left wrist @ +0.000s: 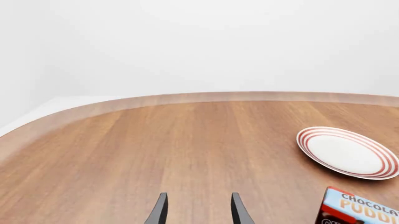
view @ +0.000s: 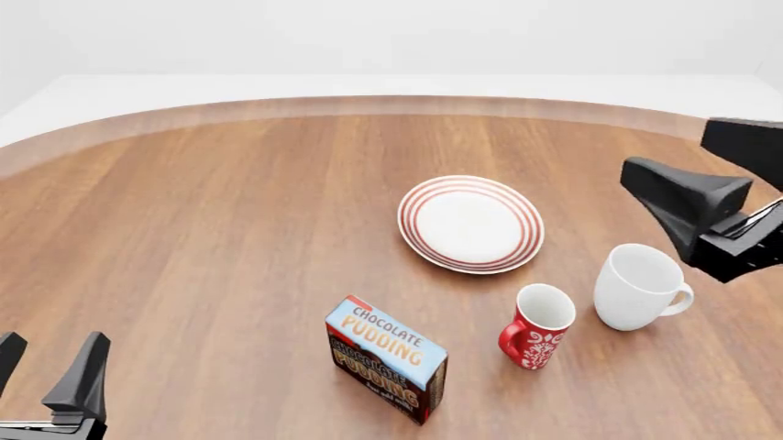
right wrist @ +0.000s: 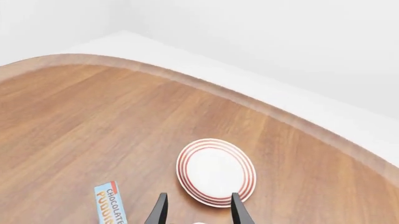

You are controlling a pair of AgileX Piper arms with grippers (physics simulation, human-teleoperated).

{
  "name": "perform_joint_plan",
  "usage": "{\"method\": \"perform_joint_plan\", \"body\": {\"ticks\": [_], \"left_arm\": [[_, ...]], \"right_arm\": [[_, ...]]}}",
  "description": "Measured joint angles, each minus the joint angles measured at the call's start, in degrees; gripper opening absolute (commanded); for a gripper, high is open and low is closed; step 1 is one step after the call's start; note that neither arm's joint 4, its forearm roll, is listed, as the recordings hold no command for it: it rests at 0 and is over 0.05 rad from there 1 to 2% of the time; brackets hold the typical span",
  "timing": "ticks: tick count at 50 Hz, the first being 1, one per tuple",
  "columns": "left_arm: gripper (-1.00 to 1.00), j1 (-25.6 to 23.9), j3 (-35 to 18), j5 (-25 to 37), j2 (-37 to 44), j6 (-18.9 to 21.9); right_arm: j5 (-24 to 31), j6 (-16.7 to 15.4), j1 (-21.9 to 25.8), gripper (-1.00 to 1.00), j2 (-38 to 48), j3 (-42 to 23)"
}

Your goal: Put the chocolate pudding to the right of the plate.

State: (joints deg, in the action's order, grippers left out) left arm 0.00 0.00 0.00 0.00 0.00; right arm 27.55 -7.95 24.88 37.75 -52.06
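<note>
here the chocolate pudding (view: 387,358) stands well apart from both end effectors, left (view: 47,376) and right (right wrist: 197,209), each spread apart.

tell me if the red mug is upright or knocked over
Upright. In the front view the red patterned mug stands on its base on the table, its open white mouth facing up, handle at its side, beside the white mug.

On the brown wood-grain bench (view: 208,229) sit a round white plate with concentric red rings (view: 471,224), a dark brown carton topped light blue with red edging (view: 385,357), a red white-patterned mug (view: 536,326) and a plain white mug (view: 639,286).
</note>
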Motion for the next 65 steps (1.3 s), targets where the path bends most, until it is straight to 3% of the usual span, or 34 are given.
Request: {"method": "perform_joint_plan", "body": {"ticks": [11, 27, 65], "left_arm": [[1.0, 0.0, 0.0, 0.0, 0.0, 0.0], [1.0, 0.0, 0.0, 0.0, 0.0, 0.0], [1.0, 0.0, 0.0, 0.0, 0.0, 0.0]], "right_arm": [[5.7, -4.6, 7.8, 1.0, 12.2, -10.4], [9.1, -8.2, 12.3, 1.0, 22.0, -15.1], [4.3, -1.2, 22.3, 1.0, 32.6, -9.5]]}}
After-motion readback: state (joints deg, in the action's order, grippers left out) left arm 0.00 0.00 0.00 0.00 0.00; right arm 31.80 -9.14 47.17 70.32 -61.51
